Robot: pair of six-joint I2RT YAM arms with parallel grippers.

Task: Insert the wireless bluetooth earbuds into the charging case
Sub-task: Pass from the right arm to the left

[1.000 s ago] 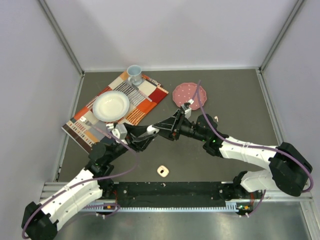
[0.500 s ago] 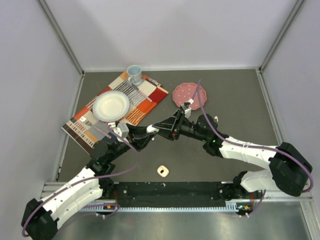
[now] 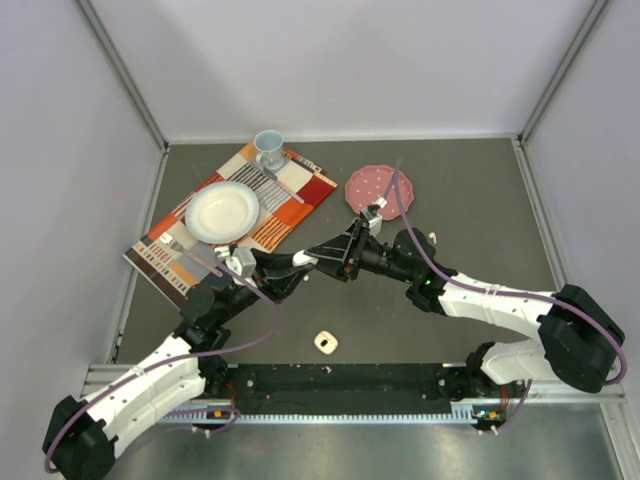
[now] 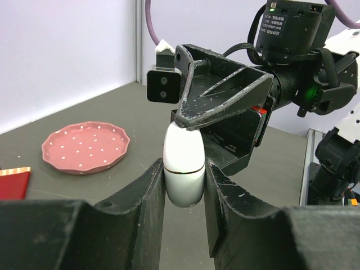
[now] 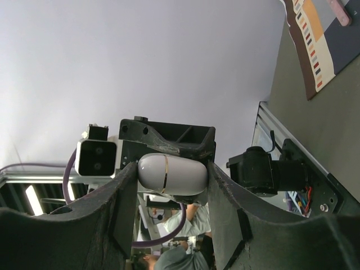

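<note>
Nearest the arm bases, a small pale-peach square object (image 3: 325,342) lies alone on the dark grey table (image 3: 480,200). Above the table's middle, a closed white oval plastic charging case (image 4: 183,163) with a thin seam is held clear of the surface by 2 hands. The left hand (image 4: 184,180) is clamped on one end and the right hand (image 5: 171,180) on the opposite end. Farther back stand a pink dotted ceramic plate (image 3: 365,185) and a striped multicoloured placemat (image 3: 300,190) carrying a white bowl (image 3: 222,212) and a pale blue cup (image 3: 268,147).

Slight closing of the left tool's fingers.
</note>
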